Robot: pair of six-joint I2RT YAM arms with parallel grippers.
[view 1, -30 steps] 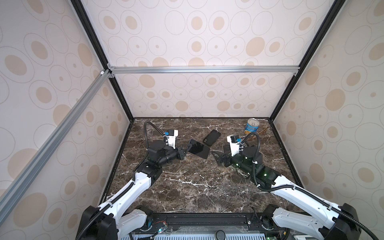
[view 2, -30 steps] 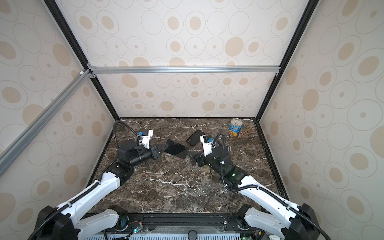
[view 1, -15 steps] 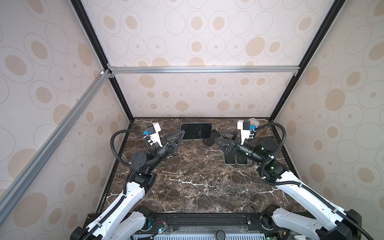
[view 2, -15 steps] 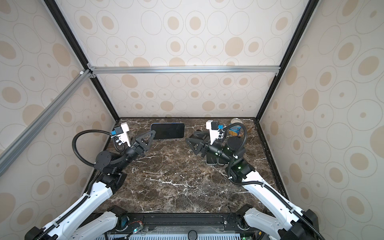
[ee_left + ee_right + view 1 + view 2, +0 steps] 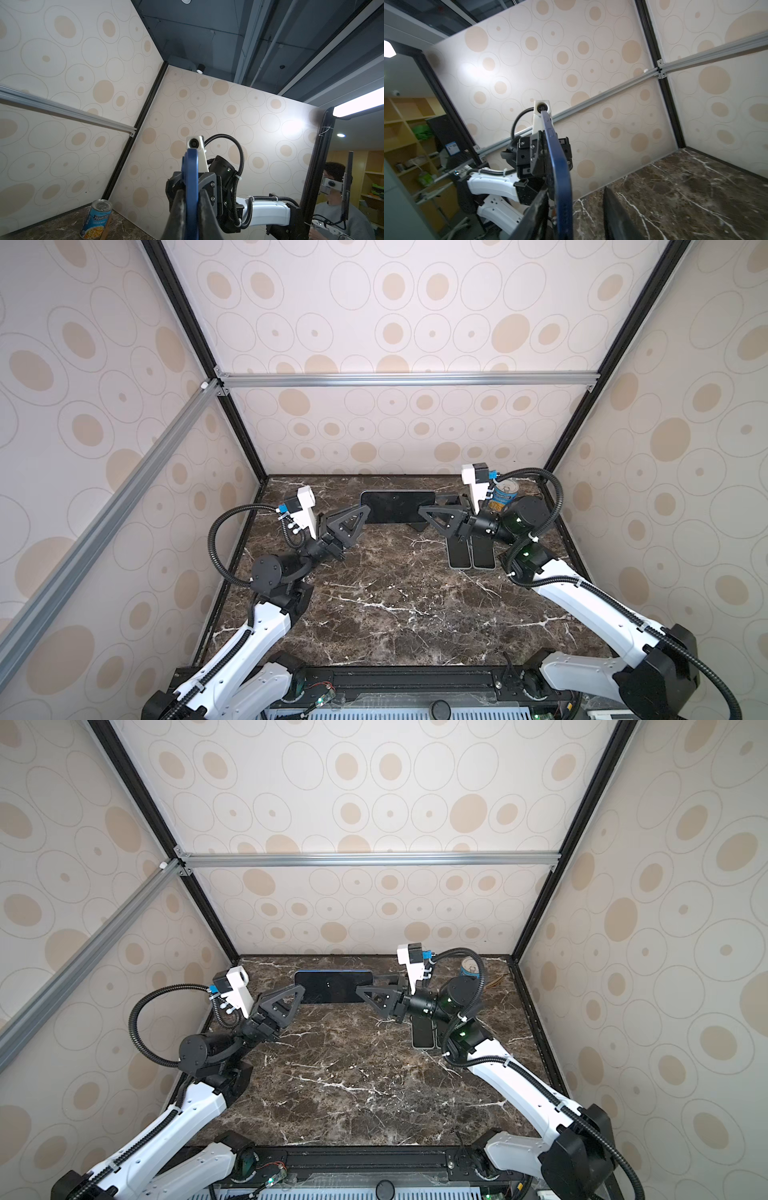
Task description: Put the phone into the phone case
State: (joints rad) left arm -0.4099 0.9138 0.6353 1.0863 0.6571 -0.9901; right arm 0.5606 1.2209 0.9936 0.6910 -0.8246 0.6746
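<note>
The flat rectangular phone point(image 5: 397, 506) is showing a glossy black glass face in both top views, and its rounded blue rim point(image 5: 559, 170) is looking like smooth satin metal. The black plastic fingers point(image 5: 176, 216) of the left gripper point(image 5: 365, 512) and the right gripper point(image 5: 426, 509) are looking matt and faintly ridged. The dark brown, white-veined marble-patterned tabletop point(image 5: 395, 605) is giving off a dull polished sheen. The dark rectangular phone case point(image 5: 460, 556) is sitting too shaded to tell its finish. The cylindrical soup can point(image 5: 97, 218) is showing a bare metal lid and a glossy blue paper label. The beige-spotted wall panels point(image 5: 395, 323) are looking matt. The silver rails point(image 5: 395, 379) are looking like brushed aluminium.
</note>
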